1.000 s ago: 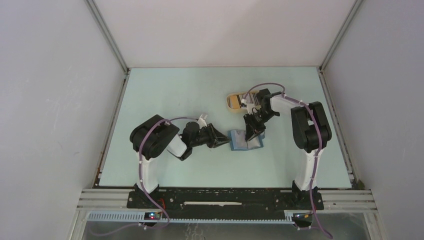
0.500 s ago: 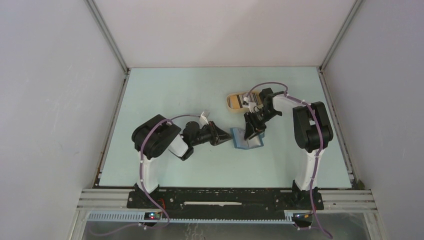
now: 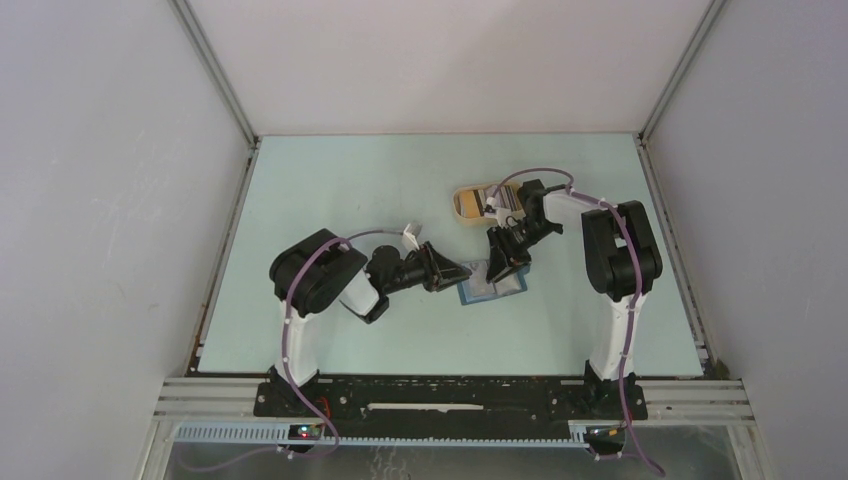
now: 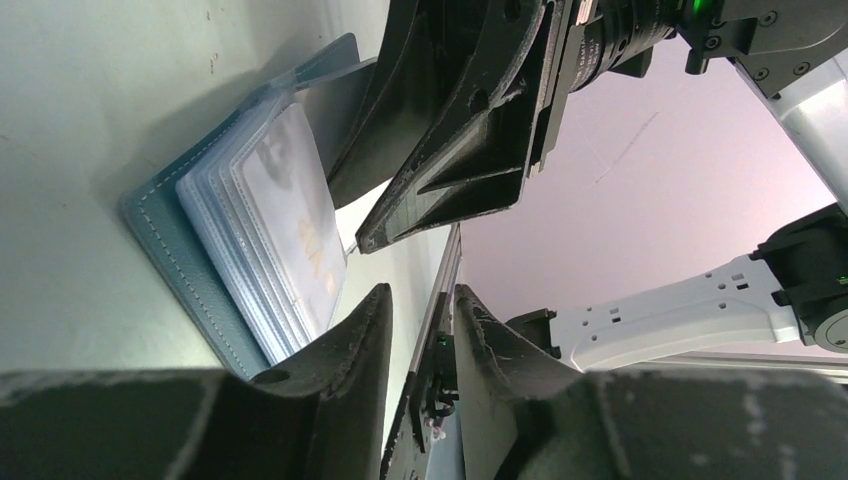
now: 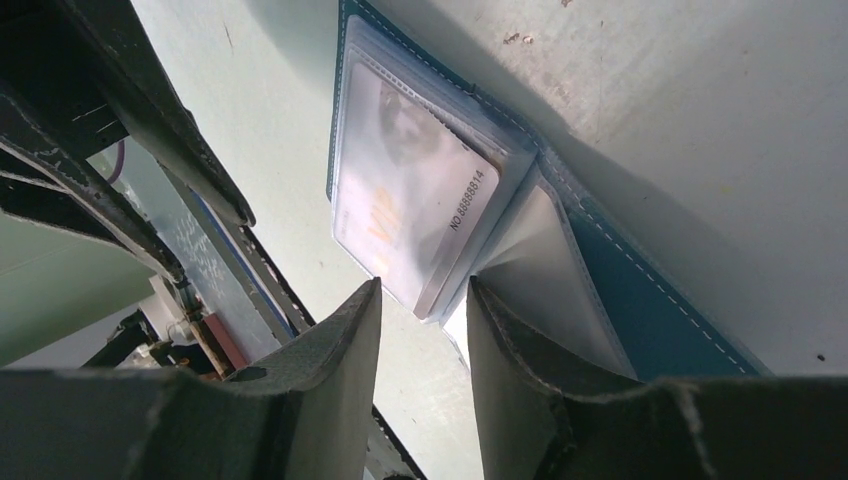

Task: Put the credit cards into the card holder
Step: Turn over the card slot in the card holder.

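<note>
**Item 1. My left gripper** (image 4: 420,292): it lies low over the table (image 3: 340,190), about halfway between the near and far edges and a little right of centre, pointing right. The jaws are parted by a narrow gap with nothing between them. The tips are just beside the left edge of the card holder; I cannot tell if they touch it.

**Item 2. Card holder** (image 3: 492,291): teal-blue, lying open and flat on the table between my two grippers. A fan of clear sleeves (image 4: 215,215) rises from its spine.

**Item 3. Credit card** (image 5: 410,200): pale, with a line of printed digits along one short edge. It sits inside the topmost sleeve on the left half of the holder.

**Item 4. My right gripper** (image 5: 422,290): it points down at the holder from its far right side. The jaws are partly open and clamp nothing. One corner of the sleeve stack lies at the mouth of the gap; contact cannot be judged.

**Item 5. Tan oval tray** (image 3: 463,205): on the table beyond the holder, toward the far edge and apart from the holder.

**Item 6. Credit cards** (image 3: 507,197): greyish, lying in the right part of the tray and partly covered by my right arm. I cannot count them.
</note>
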Motion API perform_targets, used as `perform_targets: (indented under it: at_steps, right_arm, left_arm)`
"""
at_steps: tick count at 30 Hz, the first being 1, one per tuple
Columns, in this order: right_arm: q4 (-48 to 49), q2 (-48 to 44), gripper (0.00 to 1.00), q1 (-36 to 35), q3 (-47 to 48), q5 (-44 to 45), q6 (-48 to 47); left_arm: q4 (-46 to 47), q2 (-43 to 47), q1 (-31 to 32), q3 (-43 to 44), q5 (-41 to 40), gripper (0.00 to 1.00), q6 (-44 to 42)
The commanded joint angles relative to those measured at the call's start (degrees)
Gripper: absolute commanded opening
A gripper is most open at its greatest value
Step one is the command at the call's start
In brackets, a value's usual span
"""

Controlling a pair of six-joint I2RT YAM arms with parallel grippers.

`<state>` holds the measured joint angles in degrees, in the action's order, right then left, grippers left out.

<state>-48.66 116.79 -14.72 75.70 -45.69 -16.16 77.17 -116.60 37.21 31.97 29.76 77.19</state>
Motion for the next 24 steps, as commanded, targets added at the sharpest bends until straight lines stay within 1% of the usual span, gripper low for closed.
perform_targets:
  at_steps: [1,5,10,15,19,22,24]
  right_arm:
    - [-1.1,0.4,0.45,0.5,0.6,-2.1,0.5]
    - [-1.2,0.3,0.45,0.8,0.6,-2.5,0.5]
    - [-0.9,-0.1,0.45,1.0,0.6,-2.4,0.5]
    - [-0.6,0.3,0.45,1.0,0.6,-1.7,0.9]
    - [-0.5,0.5,0.45,1.0,0.6,-1.4,1.1]
    - [-0.5,0.6,0.45,0.9,0.6,-1.4,1.2]
    - [-0.5,0.5,0.45,0.9,0.5,-1.4,1.2]
  left_arm:
    - [3.1,-0.2,0.5,1.8,-0.5,0.34,0.3]
    - [2.1,0.2,0.5,0.6,-2.5,0.35,-0.3]
    - [-2.0,1.6,0.6,-1.0,-4.0,0.37,-2.3]
    - [-11.5,2.8,0.8,1.0,-4.7,0.4,-5.5]
    - [-20.8,5.7,1.0,2.0,-6.4,0.46,-9.7]
    - [-24.8,6.9,1.1,2.8,-7.2,0.5,-11.6]
    - [-25.0,6.7,1.2,3.4,-6.8,0.5,-11.7]
